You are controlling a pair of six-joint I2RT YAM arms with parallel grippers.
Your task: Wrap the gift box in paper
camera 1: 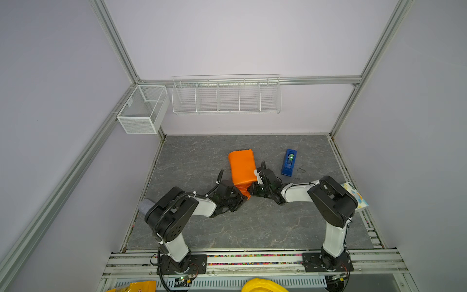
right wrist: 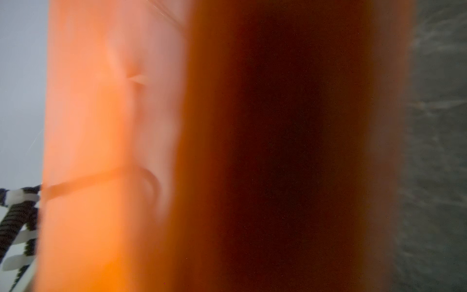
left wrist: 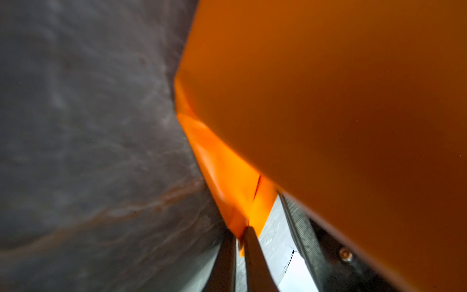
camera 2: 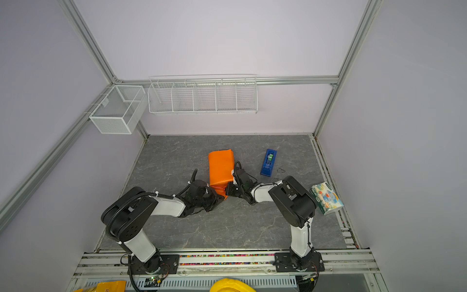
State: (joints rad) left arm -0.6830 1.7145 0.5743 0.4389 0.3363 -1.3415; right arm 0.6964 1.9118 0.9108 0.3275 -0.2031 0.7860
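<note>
Paper (camera 1: 241, 165) (camera 2: 220, 165) sits mid-counter, folded into a blocky orange bundle with its long axis running near-far, tilted slightly. The gift box isn't visible, the paper covers it on every side the cameras see. At the near end the paper narrows to a creased flap, and both arms meet there.

Left gripper (camera 1: 242, 198) (camera 2: 219, 198) comes in low from the near left. In the left wrist view (left wrist: 240, 250) its fingers (left wrist: 255, 263) are pressed almost together with a thin edge of the flap (left wrist: 235, 197) pinched between them. The bundle's wall fills the right part of that view.

Right gripper (camera 1: 251, 190) (camera 2: 228, 189) comes in from the right with its tip against the same flap, just beside the left one. It's pressed together. The right wrist view is blocked by blurred orange paper (right wrist: 101, 126) right up at the lens, so I can't tell if paper sits between its fingers.

Grey marbled counter (camera 1: 227, 227) carries a blue tape dispenser (camera 1: 288, 162) (camera 2: 268, 162) right of the bundle, apart from it. A patterned white packet (camera 2: 326, 198) lies at the right edge, partly behind the right arm's elbow. A white wire rack (camera 1: 226, 97) is mounted on the far wall and a mesh bin on the left wall.
</note>
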